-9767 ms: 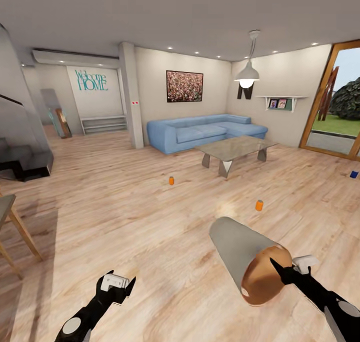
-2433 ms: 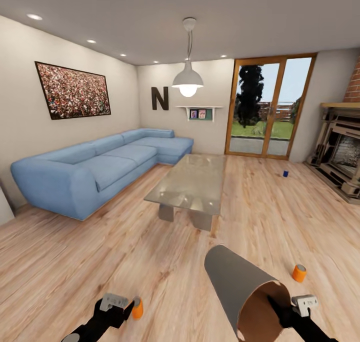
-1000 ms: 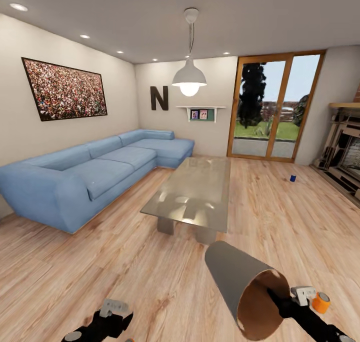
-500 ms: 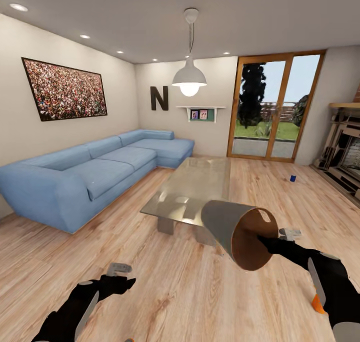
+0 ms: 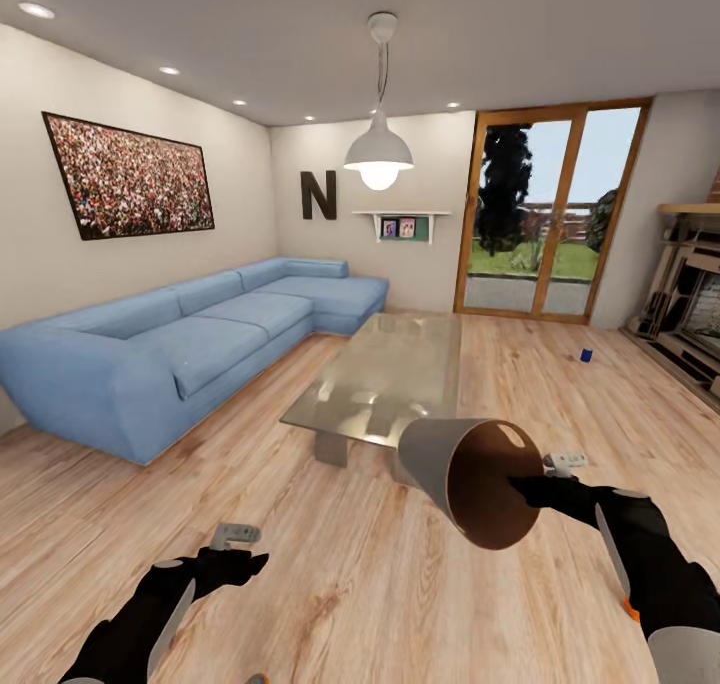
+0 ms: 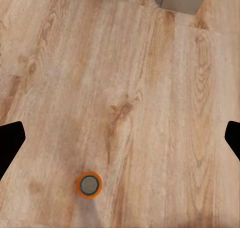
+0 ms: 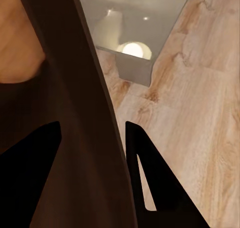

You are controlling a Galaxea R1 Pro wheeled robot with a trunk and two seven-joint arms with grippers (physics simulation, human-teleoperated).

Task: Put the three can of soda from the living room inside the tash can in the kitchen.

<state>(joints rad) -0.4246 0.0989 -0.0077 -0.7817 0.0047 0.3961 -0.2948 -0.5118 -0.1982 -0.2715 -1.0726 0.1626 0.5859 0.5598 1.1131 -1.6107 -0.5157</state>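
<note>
— So where does everything stand?

— Right gripper [image 5: 528, 486] is clamped on the rim of the smooth light-grey tapered bin with the orange-brown inner wall [image 5: 440, 459], held on its side above the wood floor [image 5: 330, 564]. Left gripper [image 5: 240, 549] hangs spread wide and empty; its wrist camera looks down on an orange soda can with a grey top [image 6: 89, 185] upright on the boards.

— Risks?

— A rim pinch is thin; I'd judge the bin could twist or slip if swung. A crooked descent could tip the can and send it rolling.

— Anything in the way?

— The glass coffee table [image 5: 395, 364] sits just beyond the bin. A small dark blue can [image 5: 586, 356] waits far off near the carved fireplace [image 5: 690, 319]; the blue sofa [image 5: 190, 334] is well aside.
</note>
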